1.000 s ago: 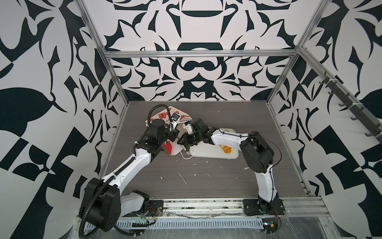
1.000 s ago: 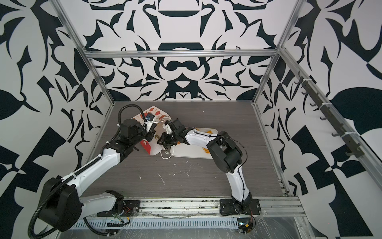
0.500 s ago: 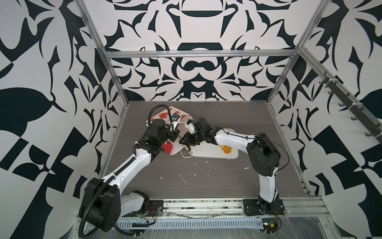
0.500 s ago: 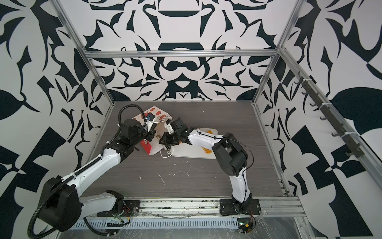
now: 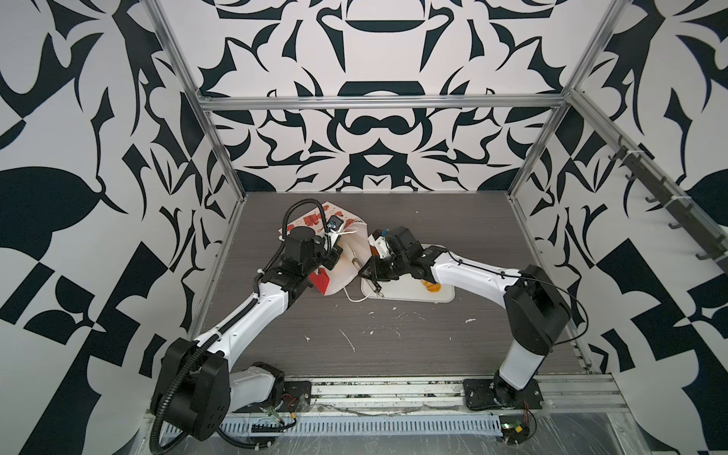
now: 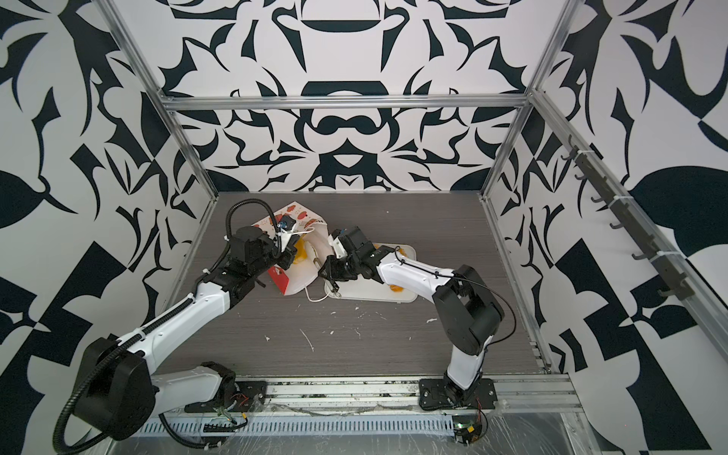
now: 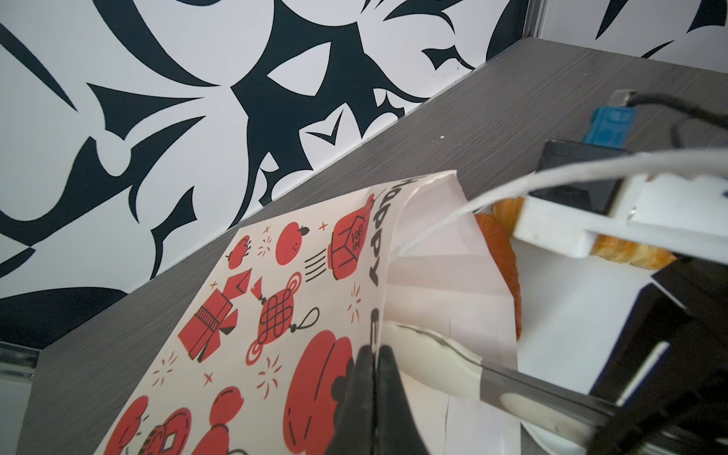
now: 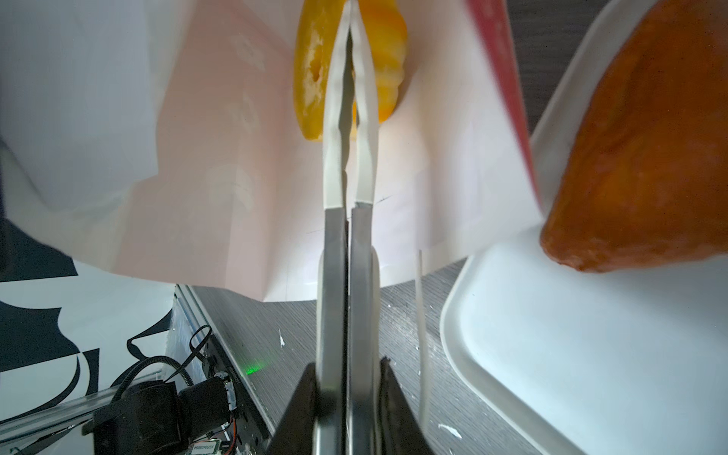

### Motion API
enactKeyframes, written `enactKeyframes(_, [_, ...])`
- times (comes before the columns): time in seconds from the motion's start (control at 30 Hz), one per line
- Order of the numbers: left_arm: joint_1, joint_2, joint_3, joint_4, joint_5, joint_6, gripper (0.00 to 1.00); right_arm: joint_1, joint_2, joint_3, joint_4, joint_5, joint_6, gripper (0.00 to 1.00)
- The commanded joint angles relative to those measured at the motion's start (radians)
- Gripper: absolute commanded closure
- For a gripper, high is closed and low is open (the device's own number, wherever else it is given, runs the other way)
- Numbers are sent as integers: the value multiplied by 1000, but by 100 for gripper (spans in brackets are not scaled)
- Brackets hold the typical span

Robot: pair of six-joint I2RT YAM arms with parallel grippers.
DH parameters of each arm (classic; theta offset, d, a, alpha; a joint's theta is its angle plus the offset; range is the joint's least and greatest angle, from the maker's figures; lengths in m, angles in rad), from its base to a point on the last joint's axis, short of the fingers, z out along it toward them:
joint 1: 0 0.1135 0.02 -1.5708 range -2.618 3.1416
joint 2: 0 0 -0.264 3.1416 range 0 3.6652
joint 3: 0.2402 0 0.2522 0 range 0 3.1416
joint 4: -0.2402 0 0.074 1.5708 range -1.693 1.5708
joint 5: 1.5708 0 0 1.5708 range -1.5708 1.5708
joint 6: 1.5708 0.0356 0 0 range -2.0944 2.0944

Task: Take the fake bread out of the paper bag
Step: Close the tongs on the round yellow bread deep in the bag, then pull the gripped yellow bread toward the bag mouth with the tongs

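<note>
Two grippers for you, left to right: left gripper (image 7: 374, 350) pinching the rim of the bag (image 7: 275, 299), which lies on its side with yellow bread (image 8: 311, 78) inside; right gripper (image 8: 350, 15), fingers closed on tongs, tips at that bread; tray (image 8: 591, 335) just beside, bearing a triangle (image 8: 638, 157).

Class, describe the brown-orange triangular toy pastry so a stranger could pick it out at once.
On the dark grey table, find the flat white rectangular tray beside the red-and-white paper bag. The brown-orange triangular pastry lies on it, next to the bag's mouth. Unlike the yellow pastries inside the bag, it is darker and wedge-shaped.
</note>
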Motion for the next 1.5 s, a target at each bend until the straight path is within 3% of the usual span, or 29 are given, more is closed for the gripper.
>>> enactKeyframes(0.0, [-2, 0, 0, 19, 1, 4, 100, -4, -85, -1, 16, 27, -35, 84])
enactKeyframes(0.17, [-3, 3, -2, 22, 4, 3, 100, -8, -83, 0, 6, 31, -49, 82])
enactKeyframes(0.27, [-3, 2, -5, 22, 4, 3, 100, -14, -71, -3, 12, 26, -46, 68])
enactKeyframes(0.43, [-3, 2, -4, 23, 5, 1, 100, -43, -74, -58, 96, -17, 1, 60])
enactKeyframes(0.8, [-3, 15, -9, 33, 4, 1, 100, -54, -87, -41, 48, 2, -50, 53])
enactKeyframes(1.47, [-2, 29, -12, 45, 14, -1, 100, -78, 42, 35, 45, -117, 11, 50])
